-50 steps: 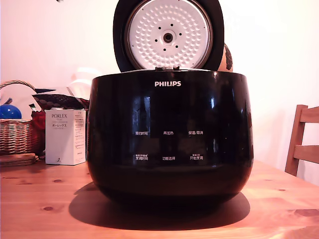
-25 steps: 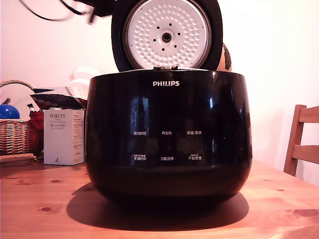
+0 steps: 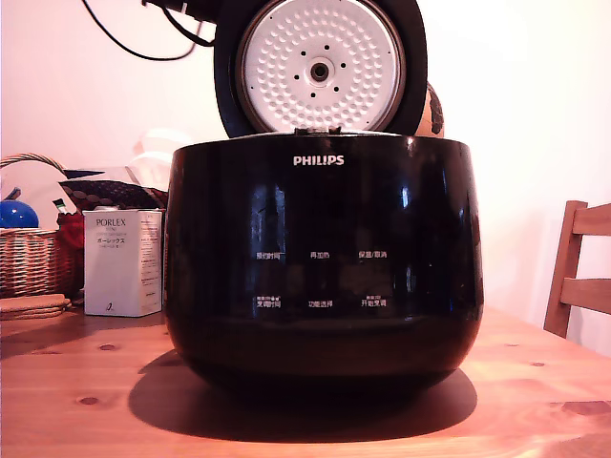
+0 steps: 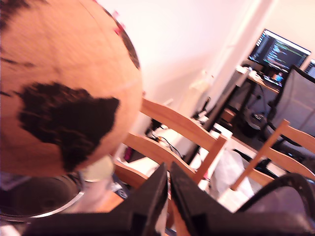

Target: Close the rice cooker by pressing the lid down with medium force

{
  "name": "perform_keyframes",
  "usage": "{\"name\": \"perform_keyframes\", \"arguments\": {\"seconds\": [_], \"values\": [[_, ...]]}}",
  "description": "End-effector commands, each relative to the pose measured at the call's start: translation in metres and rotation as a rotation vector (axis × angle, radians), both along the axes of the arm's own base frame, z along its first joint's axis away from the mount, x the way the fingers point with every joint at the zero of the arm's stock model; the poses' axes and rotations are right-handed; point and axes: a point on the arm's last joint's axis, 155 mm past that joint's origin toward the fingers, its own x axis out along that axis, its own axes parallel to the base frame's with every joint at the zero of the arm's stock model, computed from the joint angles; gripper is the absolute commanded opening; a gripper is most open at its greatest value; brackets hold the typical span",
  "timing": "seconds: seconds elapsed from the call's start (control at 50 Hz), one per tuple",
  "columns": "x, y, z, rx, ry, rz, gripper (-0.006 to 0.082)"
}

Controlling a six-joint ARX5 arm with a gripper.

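The rice cooker (image 3: pixel 325 277), a large glossy black pot with a white PHILIPS logo, fills the middle of the exterior view. Its lid (image 3: pixel 320 67) stands open and upright behind the pot, white dimpled underside facing the camera. A dark piece of the arm with looping black cables (image 3: pixel 143 43) shows at the top, just to the exterior view's left of the lid. In the wrist view my gripper (image 4: pixel 169 189) has its two black fingers pressed nearly together with nothing between them. Neither cooker nor lid shows clearly there.
A white PORLEX box (image 3: pixel 122 262) and a wicker basket (image 3: pixel 33 258) stand at the exterior view's left on the wooden table (image 3: pixel 76 401). A wooden chair (image 3: pixel 578 277) is at its right. An orange globe (image 4: pixel 59 88) looms close in the wrist view, with chairs and a monitor (image 4: pixel 278 54) beyond.
The arm's dark part and cables have come into view at the top left beside the lid. The cooker has stayed in the same place. The lid still stands open.
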Motion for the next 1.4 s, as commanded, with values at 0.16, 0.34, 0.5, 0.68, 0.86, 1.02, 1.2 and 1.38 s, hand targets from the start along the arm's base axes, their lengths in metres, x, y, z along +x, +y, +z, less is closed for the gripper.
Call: {"name": "perform_keyframes", "arguments": {"seconds": [0.16, 0.34, 0.5, 0.68, 0.86, 1.02, 1.2, 1.38], "values": [[-0.015, -0.008, -0.030, 0.025, 0.140, -0.083, -0.0019], [-0.033, -0.006, -0.054, 0.066, 0.290, -0.121, -0.0019], [-0.058, -0.006, -0.078, 0.148, 0.362, -0.172, -0.0019], [-0.089, -0.011, -0.097, 0.225, 0.430, -0.232, -0.0019], [-0.114, -0.012, -0.108, 0.327, 0.441, -0.250, -0.0019], [-0.132, -0.007, -0.110, 0.424, 0.439, -0.227, -0.0019], [-0.142, -0.004, -0.102, 0.467, 0.406, -0.202, -0.0019], [-0.146, -0.005, -0.101, 0.492, 0.396, -0.191, -0.0019]]}}
